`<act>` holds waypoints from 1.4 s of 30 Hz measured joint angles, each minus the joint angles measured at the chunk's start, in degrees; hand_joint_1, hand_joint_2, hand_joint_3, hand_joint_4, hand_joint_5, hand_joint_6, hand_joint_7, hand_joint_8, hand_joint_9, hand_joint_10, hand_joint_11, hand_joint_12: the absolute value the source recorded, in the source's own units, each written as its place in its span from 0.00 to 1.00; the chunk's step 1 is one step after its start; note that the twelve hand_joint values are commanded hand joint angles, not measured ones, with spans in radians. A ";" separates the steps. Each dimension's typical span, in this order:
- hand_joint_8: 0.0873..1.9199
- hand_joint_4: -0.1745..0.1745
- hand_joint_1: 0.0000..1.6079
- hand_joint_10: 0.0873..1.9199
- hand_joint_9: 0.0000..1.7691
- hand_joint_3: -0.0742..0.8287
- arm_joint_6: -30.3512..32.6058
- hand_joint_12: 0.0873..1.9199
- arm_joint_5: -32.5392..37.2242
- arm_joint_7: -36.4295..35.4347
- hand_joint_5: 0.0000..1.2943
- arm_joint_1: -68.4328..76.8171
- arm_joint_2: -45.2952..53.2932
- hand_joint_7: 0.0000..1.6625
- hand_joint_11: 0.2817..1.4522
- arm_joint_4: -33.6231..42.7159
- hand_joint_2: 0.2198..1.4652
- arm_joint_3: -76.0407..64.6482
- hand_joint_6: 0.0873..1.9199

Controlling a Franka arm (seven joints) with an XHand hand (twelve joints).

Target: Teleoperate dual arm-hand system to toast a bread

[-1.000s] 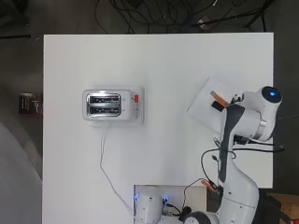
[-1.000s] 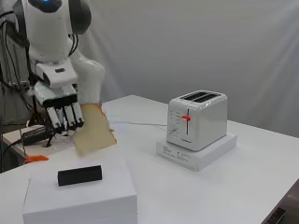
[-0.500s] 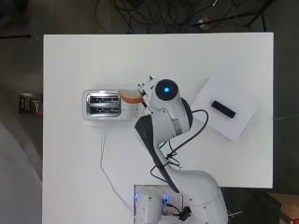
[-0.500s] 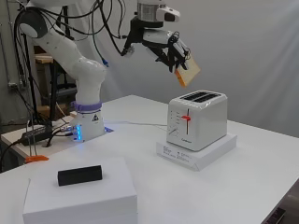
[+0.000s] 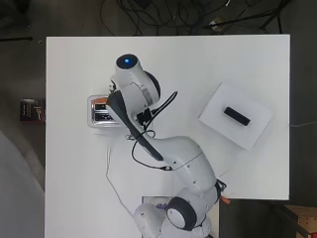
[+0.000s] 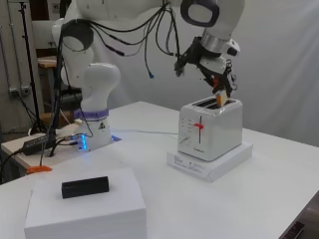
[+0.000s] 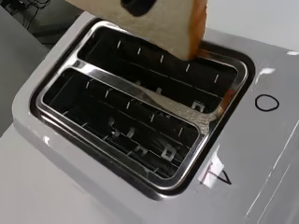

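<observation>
Wrist view alone: bread slice (image 7: 154, 21) entering one toaster (image 7: 140, 116) slot; side view: hand (image 6: 215, 74) pinching it.

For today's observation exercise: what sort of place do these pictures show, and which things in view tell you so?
Probably a robotics lab, not a kitchen: a robot arm's hand holds bread over a toaster on a bare white table, with loose cables on the floor beyond.

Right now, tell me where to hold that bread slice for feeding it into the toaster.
Hold the bread slice by its upper part, from above, as the hand does now. It hangs on edge with its lower corner just entering one slot of the toaster, so the lower part should stay free; a grip lower down would probably catch the slot's rim.
</observation>
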 joint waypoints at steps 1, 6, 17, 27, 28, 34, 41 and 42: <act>0.46 0.00 0.85 0.41 0.66 0.08 0.09 0.10 0.26 0.32 0.52 -0.16 -0.19 0.60 0.44 -0.01 0.73 -0.56 0.64; 0.47 0.00 0.85 0.46 0.65 0.08 0.23 0.20 1.07 1.50 0.51 -3.41 -0.86 0.59 0.38 -0.45 0.73 -1.67 0.64; 0.44 0.00 0.77 0.01 0.80 0.08 3.18 0.29 -3.84 1.99 0.58 -13.43 -0.54 0.67 0.34 -3.81 0.74 7.14 0.61; 0.44 0.03 0.77 0.00 0.80 0.08 -0.67 0.24 -1.17 2.54 0.57 -5.84 -0.49 0.66 0.37 -0.58 0.75 2.98 0.64; 0.44 0.03 0.77 0.00 0.79 0.08 -1.10 0.24 -0.96 2.55 0.57 -5.24 -0.51 0.66 0.37 -0.24 0.75 2.57 0.64; 0.48 0.01 0.77 0.00 0.80 0.08 -2.70 0.31 0.75 3.52 0.54 -4.15 -0.84 0.64 0.35 -0.60 0.76 1.32 0.66; 0.50 0.00 0.85 0.45 0.65 0.08 -4.70 0.37 1.91 3.78 0.49 -0.87 -1.65 0.57 0.33 1.57 0.74 -2.16 0.67; 0.49 0.00 0.85 0.46 0.64 0.08 -4.53 0.37 1.60 3.98 0.50 -1.13 -1.67 0.57 0.32 1.16 0.74 -2.06 0.67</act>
